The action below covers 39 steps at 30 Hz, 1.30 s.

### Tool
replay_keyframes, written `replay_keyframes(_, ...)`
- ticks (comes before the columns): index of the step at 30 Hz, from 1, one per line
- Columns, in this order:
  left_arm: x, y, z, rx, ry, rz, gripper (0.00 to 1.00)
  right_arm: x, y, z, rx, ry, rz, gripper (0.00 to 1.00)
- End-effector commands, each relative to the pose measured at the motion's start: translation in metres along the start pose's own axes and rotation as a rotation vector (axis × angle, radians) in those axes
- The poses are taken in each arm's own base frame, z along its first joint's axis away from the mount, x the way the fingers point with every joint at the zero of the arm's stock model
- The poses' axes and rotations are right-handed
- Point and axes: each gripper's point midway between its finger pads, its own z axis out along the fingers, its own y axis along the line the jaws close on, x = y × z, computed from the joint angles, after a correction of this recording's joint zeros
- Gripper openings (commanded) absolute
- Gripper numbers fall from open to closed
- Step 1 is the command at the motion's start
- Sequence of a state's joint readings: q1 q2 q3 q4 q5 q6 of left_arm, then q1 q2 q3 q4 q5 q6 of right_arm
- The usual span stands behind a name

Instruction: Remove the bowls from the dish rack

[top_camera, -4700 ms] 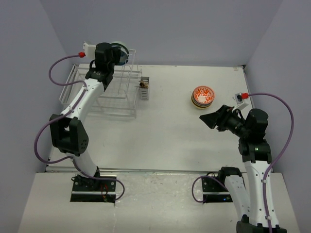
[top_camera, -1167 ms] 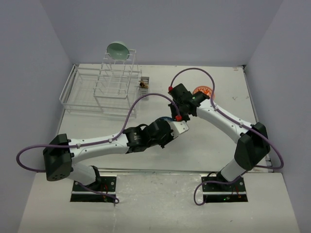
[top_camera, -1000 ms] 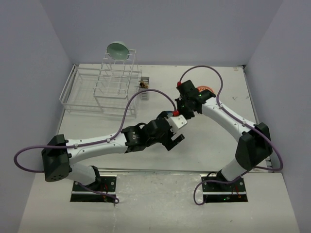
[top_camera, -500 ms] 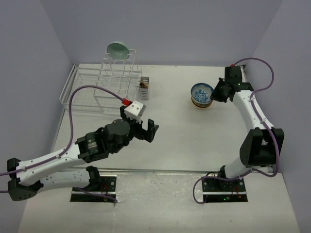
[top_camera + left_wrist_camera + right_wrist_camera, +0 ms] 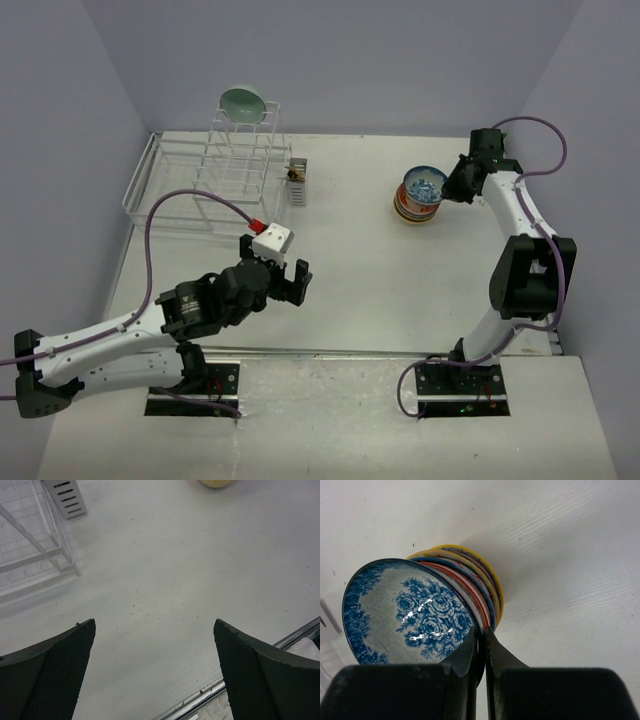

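Pale grey counter fills the space between lilac walls, with both arms reaching out over it. At the far right, the right claw is pressed together on the rim of a round white bowl painted with blue flowers, one finger inside the rim and one outside. That bowl sits tilted at the top of a stack of small round bowls with red, blue and yellow rims, which stands on the counter well apart from the rack. The left claw hangs spread wide over bare counter near the front edge, with nothing between its black fingers. Beyond it, at the far left, stands the white wire dish rack, a grey slotted cutlery cup at its right end. One pale green round bowl stands on edge at the top of the rack's tall frame.
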State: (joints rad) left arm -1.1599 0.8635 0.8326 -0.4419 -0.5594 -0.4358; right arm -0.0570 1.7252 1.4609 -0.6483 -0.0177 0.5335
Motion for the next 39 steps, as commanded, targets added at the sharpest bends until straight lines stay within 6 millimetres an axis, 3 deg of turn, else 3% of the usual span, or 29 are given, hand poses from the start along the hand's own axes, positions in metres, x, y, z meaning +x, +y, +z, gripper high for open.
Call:
replay_keyframes(1, 0.002, 0.005, 0.002, -0.024, -0.019, -0.030, 1.00, -0.020, 0.022, -0.008, -0.084, -0.071, 0.010, 0.00)
replay_keyframes(4, 0.009, 0.000, 0.007, -0.006, -0.004, -0.027, 1.00, -0.014, 0.025, -0.004, -0.110, -0.048, 0.009, 0.03)
replay_keyframes(11, 0.012, -0.007, 0.013, 0.011, 0.009, -0.016, 1.00, -0.003, 0.026, -0.001, -0.129, -0.016, 0.007, 0.26)
replay_keyframes(17, 0.006, -0.007, 0.013, 0.006, -0.011, -0.027, 1.00, 0.004, 0.019, -0.004, -0.117, -0.015, 0.007, 0.34)
replay_keyframes(22, 0.003, -0.001, 0.013, -0.040, -0.012, -0.039, 1.00, 0.001, 0.011, -0.018, -0.115, -0.055, 0.018, 0.32)
replay_keyframes(30, -0.012, 0.003, 0.022, -0.087, -0.001, -0.069, 1.00, 0.010, 0.006, -0.005, -0.112, -0.007, 0.031, 0.30)
replay_keyframes(35, -0.042, 0.027, 0.030, -0.165, -0.033, -0.190, 1.00, 0.008, 0.008, -0.010, -0.131, -0.027, 0.036, 0.09)
replay_keyframes(39, -0.068, 0.031, 0.031, -0.173, -0.079, -0.230, 1.00, 0.008, 0.007, -0.006, -0.128, -0.017, 0.034, 0.05)
